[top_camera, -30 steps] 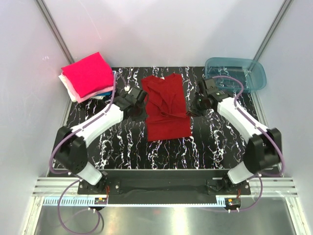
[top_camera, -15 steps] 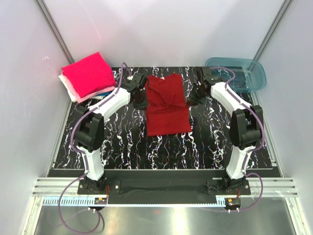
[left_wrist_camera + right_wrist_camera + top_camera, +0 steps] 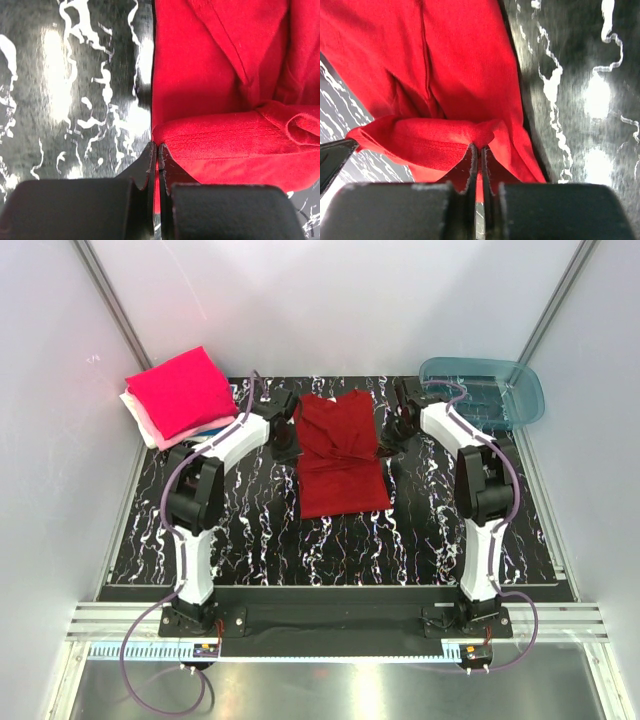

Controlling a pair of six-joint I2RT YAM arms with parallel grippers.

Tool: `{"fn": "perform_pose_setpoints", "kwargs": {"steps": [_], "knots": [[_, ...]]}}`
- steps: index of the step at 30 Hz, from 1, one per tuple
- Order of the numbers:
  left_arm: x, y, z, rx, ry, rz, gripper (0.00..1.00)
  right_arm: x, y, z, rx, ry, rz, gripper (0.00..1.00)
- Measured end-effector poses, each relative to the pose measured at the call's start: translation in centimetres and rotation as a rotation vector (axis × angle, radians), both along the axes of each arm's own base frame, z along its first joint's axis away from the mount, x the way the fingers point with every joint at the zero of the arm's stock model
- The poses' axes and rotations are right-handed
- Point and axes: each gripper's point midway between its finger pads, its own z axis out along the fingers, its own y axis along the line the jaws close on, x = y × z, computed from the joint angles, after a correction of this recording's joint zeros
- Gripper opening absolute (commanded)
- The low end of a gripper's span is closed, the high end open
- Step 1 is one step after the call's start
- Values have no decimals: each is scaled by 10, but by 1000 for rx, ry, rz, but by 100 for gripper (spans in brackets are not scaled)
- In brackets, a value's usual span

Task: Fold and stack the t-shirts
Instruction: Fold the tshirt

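The dark red t-shirt [image 3: 340, 455] is lying mid-surface [image 3: 250, 540], toward the far edge. The left fingers [image 3: 146, 170] and right fingers [image 3: 468, 172] are clamping its side folds. Over the last second both arms have been stretching far-ward, now nearly straight, so the fold is probably nearly finished.

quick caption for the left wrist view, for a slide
Left claw pinches a folded edge of the dark red t-shirt on the marbled table.
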Motion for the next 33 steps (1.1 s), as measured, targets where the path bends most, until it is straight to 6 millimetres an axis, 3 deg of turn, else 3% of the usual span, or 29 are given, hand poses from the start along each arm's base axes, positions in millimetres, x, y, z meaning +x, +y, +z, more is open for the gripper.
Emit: {"fn": "perform_pose_setpoints", "kwargs": {"steps": [1, 2, 3, 4, 7, 8, 9, 13, 16, 21, 25, 28, 33], "knots": [[3, 0, -3, 1, 8, 0, 11, 5, 0, -1, -1, 2, -1, 23], [7, -1, -5, 1, 9, 2, 11, 7, 0, -2, 0, 0, -3, 23], [10, 0, -9, 3, 19, 1, 28, 12, 0, -3, -4, -2, -1, 51], [15, 1, -12, 9, 23, -3, 34, 17, 0, -5, -2, 0, -10, 65], [34, 6, -20, 4, 40, 8, 56, 35, -3, -9, -6, 0, -14, 88], [42, 9, -21, -1, 37, 15, 59, 44, -3, -10, -3, -6, -17, 90], [47, 12, -23, -5, 40, 23, 76, 52, -4, -9, -2, -14, -14, 91], [55, 24, -13, -5, 30, 32, 99, 74, -11, 0, 16, -49, -16, 94], [54, 27, 5, -10, -3, 35, 99, 67, -21, 5, 15, -54, -26, 95], [19, 33, 45, -46, -90, 32, 99, 3, -38, 7, 13, -3, -40, 95], [-31, 32, 56, -84, -123, 24, 98, -50, -38, 6, 71, 10, -26, 92], [-65, 22, 41, -106, -110, 0, 97, -80, -36, -7, 105, 40, -14, 88], [-120, 2, -15, -129, 3, -44, 94, -119, -32, -41, 158, 126, -8, 78]]}}
